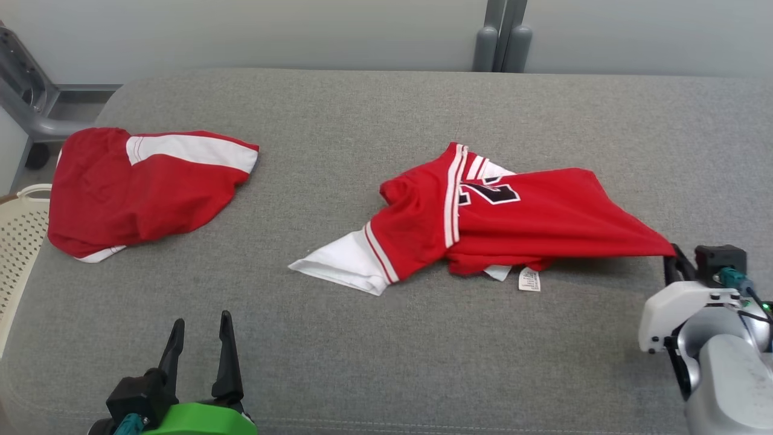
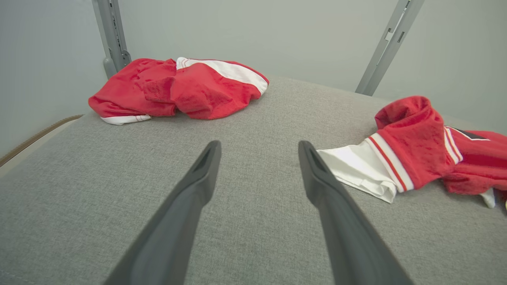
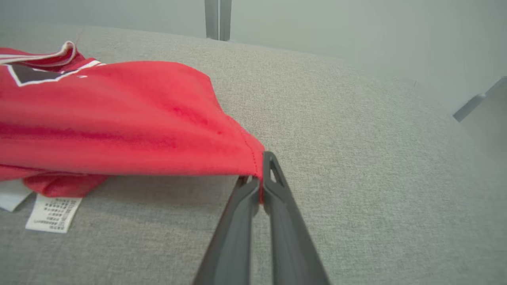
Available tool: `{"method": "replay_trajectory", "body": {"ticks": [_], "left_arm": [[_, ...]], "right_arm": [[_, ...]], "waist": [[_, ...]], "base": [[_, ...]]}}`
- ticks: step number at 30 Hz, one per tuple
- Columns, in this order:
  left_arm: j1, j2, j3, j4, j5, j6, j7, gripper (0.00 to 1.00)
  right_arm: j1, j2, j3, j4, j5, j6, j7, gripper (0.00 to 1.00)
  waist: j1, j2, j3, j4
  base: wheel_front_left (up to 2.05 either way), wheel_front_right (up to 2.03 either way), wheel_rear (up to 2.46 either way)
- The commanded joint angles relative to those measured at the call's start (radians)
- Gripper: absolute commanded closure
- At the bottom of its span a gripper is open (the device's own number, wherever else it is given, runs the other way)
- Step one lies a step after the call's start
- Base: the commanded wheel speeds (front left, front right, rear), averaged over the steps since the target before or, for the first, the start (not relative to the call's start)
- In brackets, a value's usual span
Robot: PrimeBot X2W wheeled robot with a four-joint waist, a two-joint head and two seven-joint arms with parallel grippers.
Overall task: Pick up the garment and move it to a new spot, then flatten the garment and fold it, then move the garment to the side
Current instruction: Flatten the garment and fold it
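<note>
A red jersey [image 1: 519,217] with white trim and a black number lies crumpled at the middle of the grey cushion [image 1: 386,338]. Its right corner is stretched out and lifted off the fabric. My right gripper [image 1: 671,254] is shut on that corner, and in the right wrist view the hem of the jersey [image 3: 119,118] sits pinched between the fingertips of the right gripper [image 3: 258,180]. A white care label [image 3: 53,213] pokes out beneath it. My left gripper [image 1: 200,335] stands open near the front edge, holding nothing; the left gripper [image 2: 257,152] points at bare cushion, left of the jersey's white sleeve [image 2: 356,170].
A second red and white garment [image 1: 136,187] lies bunched at the cushion's far left. A cream perforated basket [image 1: 21,241] stands off the left edge. Grey metal posts [image 1: 501,36] rise behind the cushion against the wall.
</note>
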Motion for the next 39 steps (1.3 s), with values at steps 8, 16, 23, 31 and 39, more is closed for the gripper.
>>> {"method": "replay_trajectory", "body": {"ticks": [8, 16, 23, 31, 39], "left_arm": [[0.004, 0.001, -0.001, 0.012, 0.003, -0.009, 0.0, 0.0], [0.014, 0.001, -0.009, 0.024, 0.009, -0.013, 0.0, 0.0], [0.035, 0.003, 0.002, 0.036, 0.008, -0.003, 0.0, 0.0], [0.068, 0.004, 0.03, 0.037, -0.024, 0.008, 0.0, 0.0], [0.08, 0.011, 0.026, 0.001, -0.023, 0.015, 0.0, 0.0]], "right_arm": [[0.077, -0.043, -0.097, -0.076, -0.015, -0.001, 0.067, 1.0], [0.121, -0.02, -0.095, -0.03, -0.041, -0.001, 0.095, 0.0], [0.159, 0.011, -0.097, -0.032, 0.031, -0.001, 0.065, 0.0], [0.203, 0.027, -0.003, -0.136, 0.441, -0.001, -0.067, 0.0], [0.274, 0.028, 0.232, -0.248, 0.682, -0.001, -0.152, 0.0]], "waist": [[0.0, 0.0, -0.006, 0.002], [0.0, 0.0, -0.023, 0.005], [0.0, 0.0, -0.064, 0.013], [0.0, 0.0, -0.108, 0.003], [0.0, 0.0, -0.129, -0.008]], "base": [[0.0, 0.0, 0.0], [0.0, 0.0, 0.0], [0.0, 0.0, 0.0], [0.0, 0.0, 0.0], [0.0, 0.0, 0.0]]}}
